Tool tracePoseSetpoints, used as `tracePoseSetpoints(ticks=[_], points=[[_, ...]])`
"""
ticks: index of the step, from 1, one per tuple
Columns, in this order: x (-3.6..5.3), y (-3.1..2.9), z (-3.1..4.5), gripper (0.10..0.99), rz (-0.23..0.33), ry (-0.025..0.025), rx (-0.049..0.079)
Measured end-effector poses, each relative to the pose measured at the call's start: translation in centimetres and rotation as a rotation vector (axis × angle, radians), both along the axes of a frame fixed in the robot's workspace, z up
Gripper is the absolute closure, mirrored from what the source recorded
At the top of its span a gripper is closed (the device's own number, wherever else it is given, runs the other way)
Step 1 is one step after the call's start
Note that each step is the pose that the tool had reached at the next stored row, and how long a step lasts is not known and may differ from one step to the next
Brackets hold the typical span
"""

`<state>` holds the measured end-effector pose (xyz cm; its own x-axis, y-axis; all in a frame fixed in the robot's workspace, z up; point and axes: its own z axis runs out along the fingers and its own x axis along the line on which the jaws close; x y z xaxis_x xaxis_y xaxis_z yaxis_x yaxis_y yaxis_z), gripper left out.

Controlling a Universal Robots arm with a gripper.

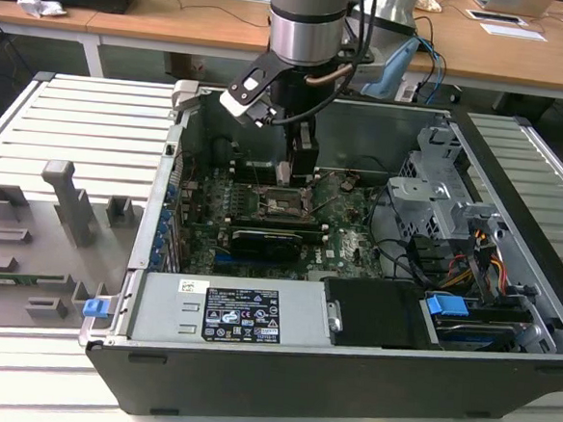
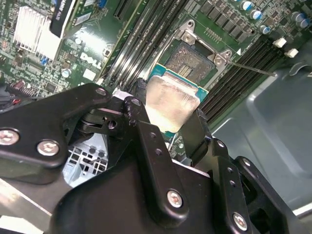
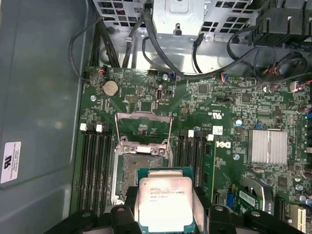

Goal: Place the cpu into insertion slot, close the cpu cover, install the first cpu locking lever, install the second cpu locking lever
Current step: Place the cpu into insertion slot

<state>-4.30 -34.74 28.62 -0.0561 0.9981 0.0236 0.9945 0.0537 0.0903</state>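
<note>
**Gripper** point(image 1: 300, 174): black, two-fingered, on a grey arm point(image 1: 309, 20) that hangs into an open computer case point(image 1: 347, 380). State: the fingers point(image 3: 130, 199) stand wide, on two opposite edges of the cpu point(image 3: 165, 202). The chip lies flat between them, pale metal top facing the first wrist camera. In the second wrist view the cpu point(image 2: 170, 102) sits between the fingertips, a green border showing round its metal top.

**Insertion slot** point(image 3: 127, 173): square, dark-centred, metal-rimmed, set in the green motherboard point(image 3: 195, 105). Position: just below the held chip and slightly ahead of the fingertips. The cpu overlaps its nearer edge in the first wrist view and is not seated. In the exterior view the insertion slot point(image 1: 287, 208) lies directly under the gripper.

**Cpu cover** point(image 3: 144, 117): silver frame with a square cut-out, swung up at the slot's far edge, beyond the fingertips.

**Thin metal rod** point(image 2: 251, 67): runs out from one corner of the slot, on the side away from the hand.

**Memory slots** point(image 3: 95, 161): long, black, flanking the socket on both sides.

**Finned heatsink** point(image 3: 267, 146): on the board, off to one side of the hand.

**Coin battery** point(image 3: 111, 87): beyond the raised cover.

**Power supply** point(image 1: 236, 309) and **drive cage** point(image 1: 438, 183): inside the case, apart from the hand.

**Grey fixtures** point(image 1: 59, 215): on the slatted table point(image 1: 95, 111) outside the case, well apart from the hand.
</note>
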Motion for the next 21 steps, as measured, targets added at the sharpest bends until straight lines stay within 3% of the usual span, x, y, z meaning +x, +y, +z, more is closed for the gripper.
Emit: tracePoseSetpoints(ticks=[7, 15, 17, 19, 21], points=[[-0.33, 0.19, -1.22, 0.557, -0.021, 0.0, -0.001], [-0.38, 0.6, -2.1, 0.557, -0.025, 0.0, -0.002], [-0.47, 0.79, -2.89, 0.557, -0.05, 0.0, -0.003], [-0.58, 1.13, -3.22, 0.557, -0.051, 0.0001, -0.003], [-0.6, 1.48, -3.58, 0.557, -0.053, -0.0002, -0.016]])
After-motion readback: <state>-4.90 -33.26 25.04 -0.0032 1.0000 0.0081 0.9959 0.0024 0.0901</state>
